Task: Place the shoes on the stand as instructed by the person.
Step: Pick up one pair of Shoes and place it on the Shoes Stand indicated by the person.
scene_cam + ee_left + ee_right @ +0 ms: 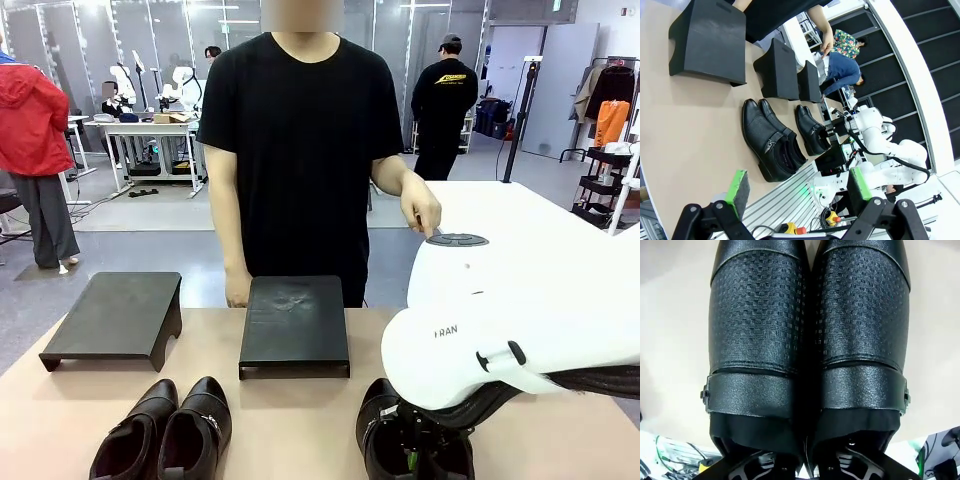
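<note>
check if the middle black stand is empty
Empty: the middle matte black rectangular stand has a bare top.

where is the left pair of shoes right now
In the front view the left pair of shoes sits on the table, robot's left, in front of the left black stand and apart from the other pair.
</note>
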`<state>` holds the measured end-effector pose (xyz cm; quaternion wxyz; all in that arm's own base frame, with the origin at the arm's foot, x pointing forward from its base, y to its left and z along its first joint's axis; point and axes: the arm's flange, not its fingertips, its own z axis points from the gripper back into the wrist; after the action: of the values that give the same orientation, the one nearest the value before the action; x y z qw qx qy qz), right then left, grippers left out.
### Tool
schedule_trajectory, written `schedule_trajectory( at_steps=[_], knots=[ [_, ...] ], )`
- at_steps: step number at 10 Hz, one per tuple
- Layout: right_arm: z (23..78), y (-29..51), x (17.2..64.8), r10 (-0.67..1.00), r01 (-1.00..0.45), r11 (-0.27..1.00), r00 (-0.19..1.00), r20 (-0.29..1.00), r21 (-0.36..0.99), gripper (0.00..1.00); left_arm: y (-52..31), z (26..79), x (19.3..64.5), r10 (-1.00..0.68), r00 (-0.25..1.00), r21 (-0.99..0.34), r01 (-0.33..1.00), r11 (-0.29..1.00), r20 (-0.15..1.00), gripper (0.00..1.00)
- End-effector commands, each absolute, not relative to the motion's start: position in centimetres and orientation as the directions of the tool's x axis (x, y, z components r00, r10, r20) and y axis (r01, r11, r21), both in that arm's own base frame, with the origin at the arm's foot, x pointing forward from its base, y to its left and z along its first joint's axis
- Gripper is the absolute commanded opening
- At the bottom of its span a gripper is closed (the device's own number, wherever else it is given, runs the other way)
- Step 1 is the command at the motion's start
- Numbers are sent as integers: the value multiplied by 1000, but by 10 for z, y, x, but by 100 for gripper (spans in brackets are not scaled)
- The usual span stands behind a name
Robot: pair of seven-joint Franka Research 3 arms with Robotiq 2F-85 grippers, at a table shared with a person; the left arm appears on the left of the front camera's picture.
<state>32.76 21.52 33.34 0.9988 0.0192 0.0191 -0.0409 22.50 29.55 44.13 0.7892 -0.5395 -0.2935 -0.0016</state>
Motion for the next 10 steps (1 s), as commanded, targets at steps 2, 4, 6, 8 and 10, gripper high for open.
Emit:
schedule_trajectory(
  at_steps=[2, 4, 6, 8, 10],
  knots=[
    [345, 186, 280, -64, 63, 997, 997, 32, 39, 0, 297, 442, 224, 317, 821, -849, 334, 410, 476, 100],
    [370, 177, 279, -34, 29, 997, 997, 67, 71, 0, 297, 442, 224, 317, 821, -849, 334, 410, 476, 100],
    [389, 170, 276, -9, 0, 998, 992, 126, 71, 0, 297, 442, 224, 317, 821, -849, 334, 410, 476, 100],
    [404, 157, 282, -17, 3, 996, 986, 164, 88, 0, 297, 442, 224, 317, 821, -849, 334, 410, 476, 100],
    [419, 140, 296, -21, 4, 997, 980, 200, 83, 0, 297, 442, 224, 317, 821, -849, 334, 410, 476, 100]
  ],
)
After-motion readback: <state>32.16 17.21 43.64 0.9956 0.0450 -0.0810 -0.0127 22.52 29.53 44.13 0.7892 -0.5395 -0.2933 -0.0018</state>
